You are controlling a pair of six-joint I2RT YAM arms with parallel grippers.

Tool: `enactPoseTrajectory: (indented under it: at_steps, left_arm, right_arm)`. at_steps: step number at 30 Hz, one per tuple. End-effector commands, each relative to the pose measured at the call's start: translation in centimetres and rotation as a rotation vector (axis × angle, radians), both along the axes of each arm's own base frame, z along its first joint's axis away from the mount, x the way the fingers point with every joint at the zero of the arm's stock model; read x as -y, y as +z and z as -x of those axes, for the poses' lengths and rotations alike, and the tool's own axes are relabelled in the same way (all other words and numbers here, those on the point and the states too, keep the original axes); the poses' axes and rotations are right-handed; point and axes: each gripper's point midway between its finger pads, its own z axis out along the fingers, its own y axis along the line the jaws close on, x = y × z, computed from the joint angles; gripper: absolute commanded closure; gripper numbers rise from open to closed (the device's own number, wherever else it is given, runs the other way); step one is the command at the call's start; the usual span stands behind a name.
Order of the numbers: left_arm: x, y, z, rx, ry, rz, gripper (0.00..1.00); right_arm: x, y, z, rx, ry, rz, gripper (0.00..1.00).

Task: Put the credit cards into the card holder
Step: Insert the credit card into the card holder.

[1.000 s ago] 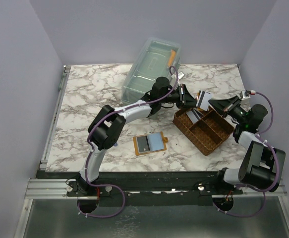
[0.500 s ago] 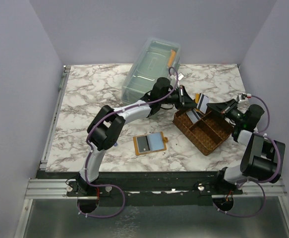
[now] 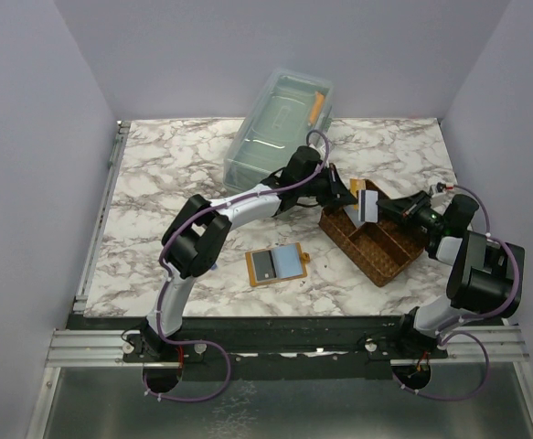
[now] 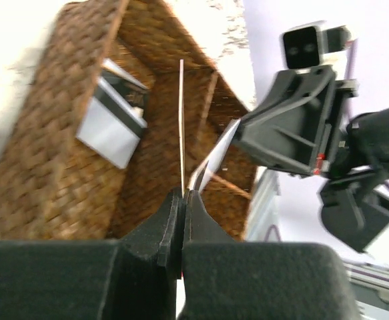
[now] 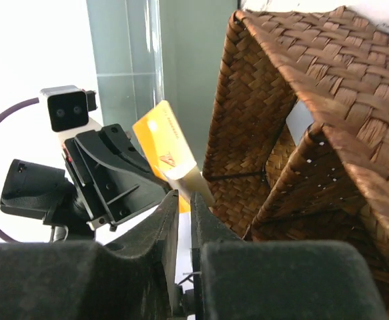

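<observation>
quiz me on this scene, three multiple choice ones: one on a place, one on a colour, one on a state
1. Where does the card holder lie?
A. inside the woven tray
B. open on the marble table
C. atop the clear box

2. What colour is the face of the card held by the left pincer?
A. green
B. black
C. orange-yellow

3. The left pincer is
A. shut on a thin card
B. wide open
C. lying flat on the table

Answers: 1 B, it lies flat with its inner panels showing. 2 C, the right wrist view shows that face. 3 A, its fingers pinch a card seen edge-on.
</observation>
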Motion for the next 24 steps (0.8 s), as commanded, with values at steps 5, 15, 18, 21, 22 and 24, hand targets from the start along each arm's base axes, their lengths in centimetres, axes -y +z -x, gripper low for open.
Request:
enactPoseTrajectory:
  at_steps: [5,15,18,21,22,24]
  left_arm:
    - [-4.0,-5.0,-2.5,0.037,0.111,-0.293,1.00]
    - [-3.7,-2.2,-3.0,0.153,0.115,-0.347,1.00]
    - [-2.8,0.2,-2.1,0.193,0.065,-0.315,1.00]
    - [-2.2,2.8,-0.9,0.248,0.004,-0.281,1.00]
    - [-2.1,3.6,-0.4,0.266,-0.013,-0.270,1.00]
    - [-2.2,4.8,0.4,0.301,-0.050,-0.257,1.00]
  right_arm:
    - [1.6,-0.7,-2.0,-0.016,-0.044,0.077,0.82]
    - [2.0,0.5,-3.4,0.024,-0.027,0.360,0.74]
    - [1.9,0.4,-3.7,0.003,-0.025,0.507,0.68]
    - [1.5,0.5,-3.5,-0.020,-0.010,0.646,0.61]
    - [1.3,0.6,-3.5,-0.017,-0.002,0.703,0.58]
    - [0.6,1.1,-3.4,-0.016,0.016,0.776,0.49]
